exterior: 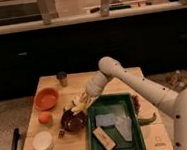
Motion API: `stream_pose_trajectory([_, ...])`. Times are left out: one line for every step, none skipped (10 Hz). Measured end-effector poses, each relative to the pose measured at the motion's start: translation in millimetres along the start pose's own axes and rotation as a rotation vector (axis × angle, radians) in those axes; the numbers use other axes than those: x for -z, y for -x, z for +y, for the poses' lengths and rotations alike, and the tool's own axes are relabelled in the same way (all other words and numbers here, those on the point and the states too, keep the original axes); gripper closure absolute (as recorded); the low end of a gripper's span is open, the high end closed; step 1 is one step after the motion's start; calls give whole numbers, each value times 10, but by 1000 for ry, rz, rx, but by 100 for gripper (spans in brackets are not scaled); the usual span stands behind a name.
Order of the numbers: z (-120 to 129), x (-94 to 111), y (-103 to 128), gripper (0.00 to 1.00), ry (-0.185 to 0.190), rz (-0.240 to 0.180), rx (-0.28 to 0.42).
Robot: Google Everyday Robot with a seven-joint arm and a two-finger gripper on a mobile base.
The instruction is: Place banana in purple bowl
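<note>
Camera view.
- Gripper (85,97): at table (49,84) centre, reaching from the right, closed on the banana.
- Banana (79,106): held in the gripper, at the far right rim of the purple bowl (72,123), not yet inside.
- Neighbours: orange bowl (45,98), orange fruit (44,117), white bowl (42,141), green tray (139,135).
- Step: carry, near delivery.
- Next: a short shift over the bowl's middle, a short drop, then release.

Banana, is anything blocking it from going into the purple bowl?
Nothing visible blocks it. The gripper, shut on the banana, hangs right over the purple bowl's far rim, and nothing shows inside the bowl. The orange fruit sits off to the side, apart.
</note>
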Motion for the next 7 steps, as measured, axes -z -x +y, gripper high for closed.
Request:
stream_pose_trajectory([-3, -21, 9, 100, 0, -1, 4])
stream_pose_trajectory([-14, -24, 20, 100, 4, 1, 8])
stream_pose_trajectory([-23, -34, 38, 100, 10, 4, 13])
stream_pose_trajectory([-24, -50, 64, 100, 19, 6, 19])
stream_pose_trajectory([-29, -69, 95, 100, 26, 7, 27])
stream_pose_trajectory([-28, -79, 117, 100, 32, 9, 33])
stream_pose_trajectory([-21, -97, 146, 100, 40, 12, 41])
